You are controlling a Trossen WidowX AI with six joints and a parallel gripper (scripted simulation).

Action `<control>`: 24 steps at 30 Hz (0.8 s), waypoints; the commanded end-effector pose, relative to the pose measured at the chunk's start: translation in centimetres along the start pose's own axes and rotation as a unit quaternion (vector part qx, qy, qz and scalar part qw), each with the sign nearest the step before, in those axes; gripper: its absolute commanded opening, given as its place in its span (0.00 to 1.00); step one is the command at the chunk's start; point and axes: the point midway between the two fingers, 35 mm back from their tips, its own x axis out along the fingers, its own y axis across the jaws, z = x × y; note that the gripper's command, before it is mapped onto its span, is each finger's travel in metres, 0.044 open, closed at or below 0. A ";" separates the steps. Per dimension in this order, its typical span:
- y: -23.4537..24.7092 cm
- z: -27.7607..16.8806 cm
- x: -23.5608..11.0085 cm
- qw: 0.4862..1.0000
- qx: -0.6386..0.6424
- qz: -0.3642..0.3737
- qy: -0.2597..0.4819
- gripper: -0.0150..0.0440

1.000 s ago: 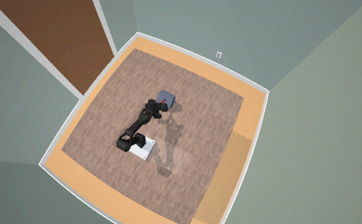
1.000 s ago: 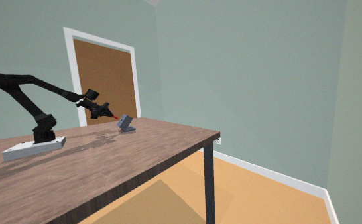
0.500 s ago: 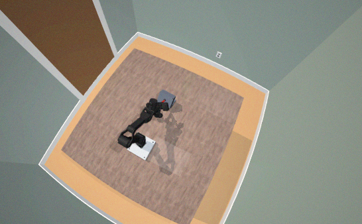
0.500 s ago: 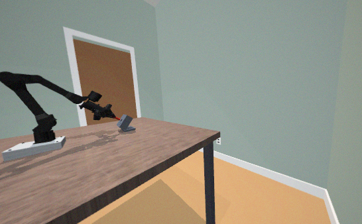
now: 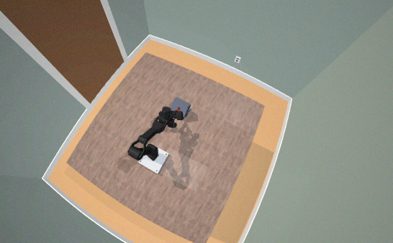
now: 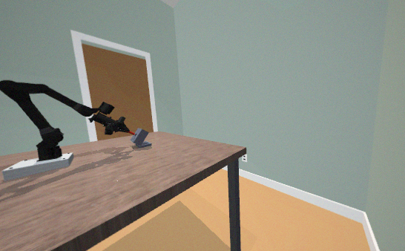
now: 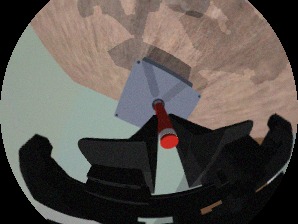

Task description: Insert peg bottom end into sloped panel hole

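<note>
The red round peg [image 5: 177, 109] [image 6: 131, 132] [image 7: 164, 120] is tilted, its bottom end pointing at the sloped panel. My gripper [image 5: 174, 112] [image 6: 127, 131] [image 7: 162, 118] is shut on the peg, just in front of the panel. The blue-grey panel [image 5: 181, 103] [image 6: 141, 137] [image 7: 137, 92] stands on the table, its face towards the gripper. In the wrist view the peg's bottom end meets the dark-rimmed round hole [image 7: 158, 100] in the middle of the face. The rim shows around that end; how deep the peg sits cannot be told.
The arm's white base plate [image 5: 155, 162] [image 6: 37, 166] sits on the wood-grain table [image 5: 124, 90] [image 6: 158, 163]. The arm reaches over the table from the base to the panel. Shadows of the arm and panel fall on the table top.
</note>
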 end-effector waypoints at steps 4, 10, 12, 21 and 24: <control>0.0 0.0 0.0 1.000 0.000 0.000 0.000 0.25; 0.0 -0.1 0.2 1.000 0.000 0.000 0.000 0.25; 0.0 -0.1 0.2 1.000 0.000 0.000 0.000 0.25; 0.1 -0.3 0.4 1.000 0.000 0.000 0.000 0.25; 0.1 -0.3 0.5 1.000 0.000 0.000 0.000 0.25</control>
